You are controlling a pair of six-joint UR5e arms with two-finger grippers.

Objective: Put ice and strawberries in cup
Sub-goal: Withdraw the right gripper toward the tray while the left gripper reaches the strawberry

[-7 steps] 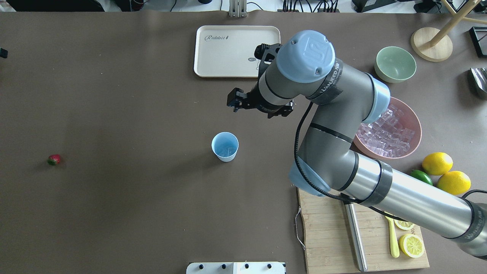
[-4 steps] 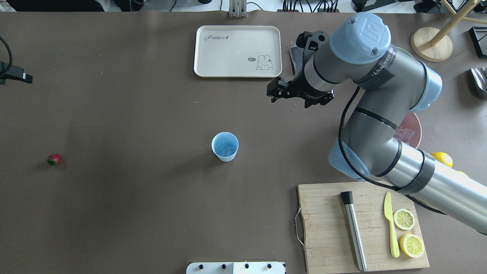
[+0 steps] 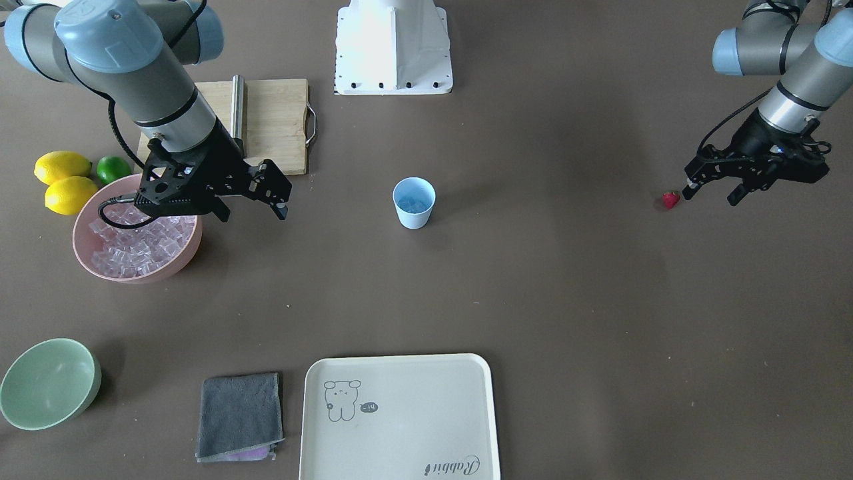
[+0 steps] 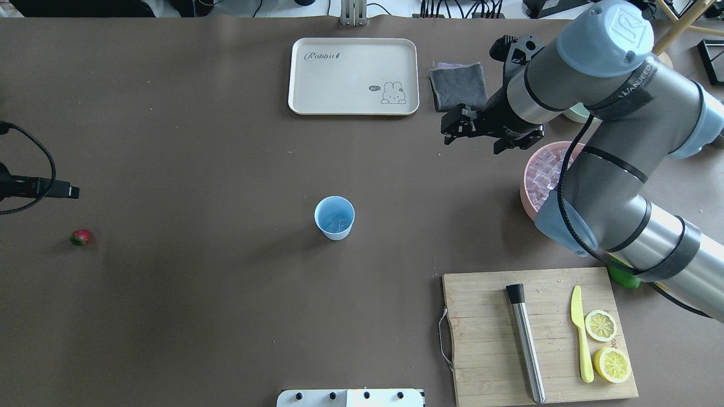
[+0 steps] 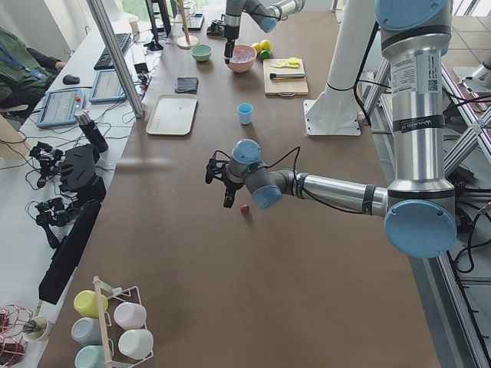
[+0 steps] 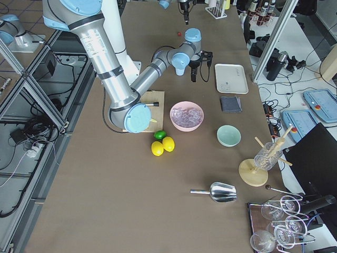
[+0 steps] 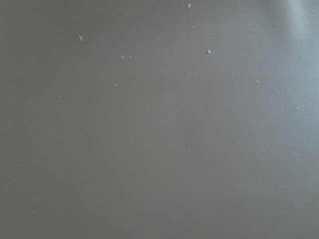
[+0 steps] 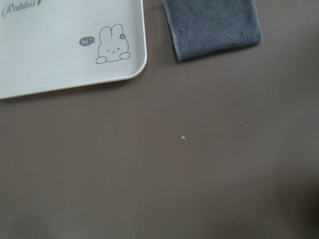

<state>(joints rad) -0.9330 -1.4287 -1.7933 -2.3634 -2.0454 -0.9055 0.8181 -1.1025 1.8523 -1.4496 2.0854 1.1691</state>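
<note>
The light-blue cup (image 4: 339, 233) stands at mid-table, also seen in the front view (image 3: 414, 217), with a few ice cubes (image 4: 338, 222) in its bottom. More ice (image 3: 133, 245) fills the pink bowl (image 3: 143, 277). My right gripper (image 3: 253, 212) is open and empty, hovering beside the pink bowl's rim, between it and the cup; in the overhead view it (image 4: 472, 141) sits near the grey cloth. The strawberry (image 4: 80, 237) lies on the table far left. My left gripper (image 3: 712, 195) is open, hovering just beside the strawberry (image 3: 670, 199). Both wrist views show no fingers.
A cream tray (image 4: 339, 73) and a grey cloth (image 4: 458, 85) lie at the far edge. A cutting board (image 4: 481, 339) holds a muddler, a yellow knife and lemon halves. Lemons and a lime (image 3: 110, 170) sit by the pink bowl. A green bowl (image 3: 46, 383) stands apart.
My right arm has swung away from the cup area to the right, over to the pink bowl. My left gripper has come in from the left edge toward the strawberry.
</note>
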